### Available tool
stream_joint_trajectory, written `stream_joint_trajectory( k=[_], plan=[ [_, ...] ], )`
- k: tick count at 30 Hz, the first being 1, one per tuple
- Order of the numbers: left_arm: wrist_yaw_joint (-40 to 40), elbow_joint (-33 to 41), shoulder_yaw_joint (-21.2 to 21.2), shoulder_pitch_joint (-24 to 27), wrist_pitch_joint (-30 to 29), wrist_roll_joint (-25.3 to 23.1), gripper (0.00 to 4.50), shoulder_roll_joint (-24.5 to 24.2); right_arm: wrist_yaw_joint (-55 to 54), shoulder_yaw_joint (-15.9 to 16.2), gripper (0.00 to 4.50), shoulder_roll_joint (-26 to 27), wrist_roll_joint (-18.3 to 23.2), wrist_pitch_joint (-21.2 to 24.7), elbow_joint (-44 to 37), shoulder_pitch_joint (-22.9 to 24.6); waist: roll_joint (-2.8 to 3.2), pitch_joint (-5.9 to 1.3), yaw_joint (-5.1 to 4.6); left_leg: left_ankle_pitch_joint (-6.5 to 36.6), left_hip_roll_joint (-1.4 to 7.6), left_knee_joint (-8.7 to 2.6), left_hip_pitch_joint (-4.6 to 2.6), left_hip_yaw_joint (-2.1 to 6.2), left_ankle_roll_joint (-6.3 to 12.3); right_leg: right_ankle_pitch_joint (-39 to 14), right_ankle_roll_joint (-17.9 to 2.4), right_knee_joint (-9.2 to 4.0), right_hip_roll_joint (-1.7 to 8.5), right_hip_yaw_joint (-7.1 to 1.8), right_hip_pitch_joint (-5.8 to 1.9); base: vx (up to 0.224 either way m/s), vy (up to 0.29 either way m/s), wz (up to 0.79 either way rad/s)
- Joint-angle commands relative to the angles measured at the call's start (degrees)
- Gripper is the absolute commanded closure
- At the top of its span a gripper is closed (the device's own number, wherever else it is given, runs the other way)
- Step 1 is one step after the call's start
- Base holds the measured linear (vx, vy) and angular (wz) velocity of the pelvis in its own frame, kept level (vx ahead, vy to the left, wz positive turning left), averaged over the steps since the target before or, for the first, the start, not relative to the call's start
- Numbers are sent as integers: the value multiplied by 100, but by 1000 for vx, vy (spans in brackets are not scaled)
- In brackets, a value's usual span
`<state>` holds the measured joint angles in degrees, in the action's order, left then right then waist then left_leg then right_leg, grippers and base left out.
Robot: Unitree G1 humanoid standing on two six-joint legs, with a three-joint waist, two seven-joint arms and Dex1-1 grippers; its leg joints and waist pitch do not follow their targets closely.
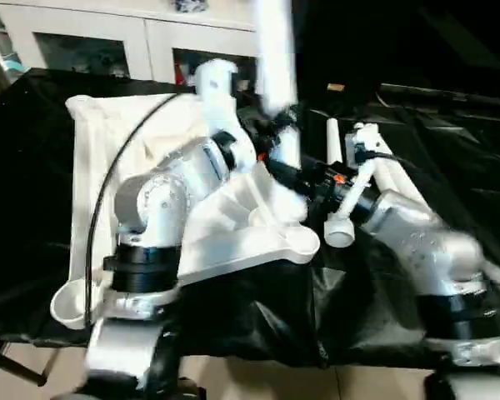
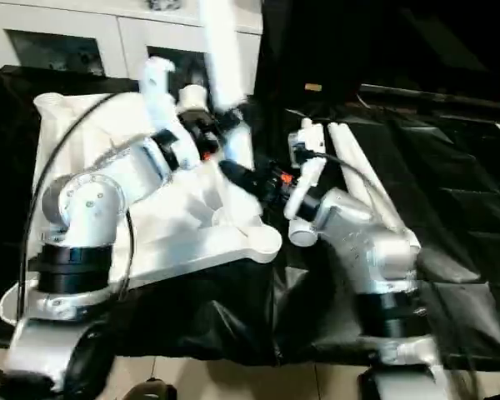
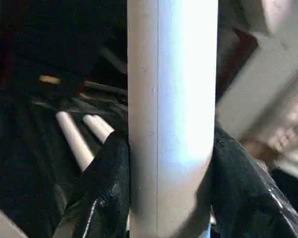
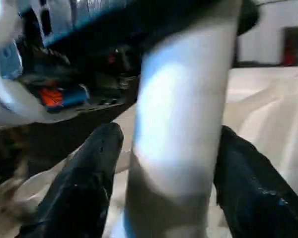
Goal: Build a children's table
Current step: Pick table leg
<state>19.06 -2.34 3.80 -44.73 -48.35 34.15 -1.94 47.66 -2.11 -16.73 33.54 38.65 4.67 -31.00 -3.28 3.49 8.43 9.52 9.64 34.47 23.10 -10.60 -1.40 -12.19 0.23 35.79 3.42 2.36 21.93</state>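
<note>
Left gripper (image 3: 164, 193) partly open, both black fingers (image 3: 107, 183) pressed on a white table leg (image 3: 171, 99). Right gripper (image 4: 164, 183) wider, straddling the same leg lower down, small gaps either side, no clear grip. Leg upright, long axis 6 to 12 o'clock, over the upturned tabletop (image 1: 258, 237). Spare legs (image 2: 350, 158) lie at 2 o'clock on black cloth (image 1: 33, 167).

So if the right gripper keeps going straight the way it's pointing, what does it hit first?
Most likely the upright white leg, already standing between the right gripper fingers; beyond it lies the tabletop, though depth is unclear.
</note>
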Motion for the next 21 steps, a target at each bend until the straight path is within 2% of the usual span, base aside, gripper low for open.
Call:
stream_joint_trajectory(
  k=[1,9,13,21],
  plan=[
    [523,179,-236,4,-50,116,262,-164,534,-35,146,-288,284,292,-48,-67,23,-400,-8,690,358,-408,-215,153,-150,-163,-1055,-372,505,-234,-237,0,0,0],
    [1770,327,-516,7,-86,482,262,-561,1538,328,146,-954,364,647,10,-209,-3,-407,-9,555,366,-380,-211,137,-73,-170,-1236,-348,518,-233,-237,0,0,0],
    [1978,336,-516,-20,-164,634,262,-562,1737,518,146,-1079,234,587,160,-285,-7,-406,-16,623,372,-370,-219,130,-90,-247,-1329,-346,526,-232,-232,0,0,0],
    [2155,329,-568,9,-172,720,262,-542,1908,631,146,-1131,106,506,242,-391,-7,-420,-7,528,375,-354,-223,128,-34,-84,-1385,-320,515,-228,-229,0,0,0]
  ],
)
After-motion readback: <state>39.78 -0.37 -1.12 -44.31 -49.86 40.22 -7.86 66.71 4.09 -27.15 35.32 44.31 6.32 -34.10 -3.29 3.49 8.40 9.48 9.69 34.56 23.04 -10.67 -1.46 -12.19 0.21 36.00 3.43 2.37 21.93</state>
